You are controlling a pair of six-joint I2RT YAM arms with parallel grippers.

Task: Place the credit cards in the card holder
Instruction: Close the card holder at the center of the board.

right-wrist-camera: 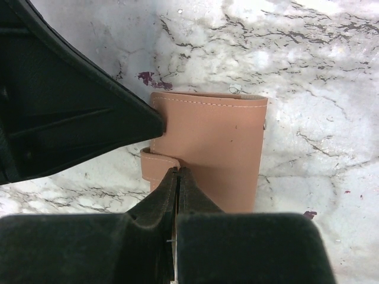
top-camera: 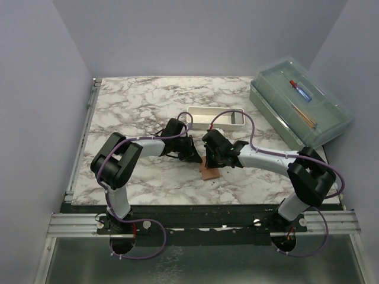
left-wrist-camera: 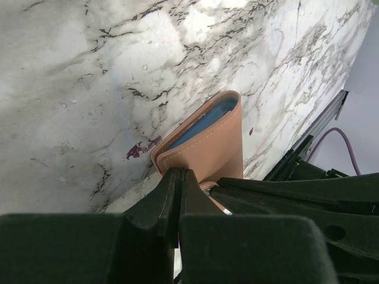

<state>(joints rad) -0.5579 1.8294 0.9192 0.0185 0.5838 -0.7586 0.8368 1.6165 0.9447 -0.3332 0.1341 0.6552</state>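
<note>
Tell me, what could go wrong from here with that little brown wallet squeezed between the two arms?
1. The left end effector and the right end effector, both with fingers closed together, crowd the same side of the card holder. They might knock into each other.
2. The card holder is folded nearly shut, with only a blue sliver showing inside. It could slide on the smooth marble table rather than open.
</note>
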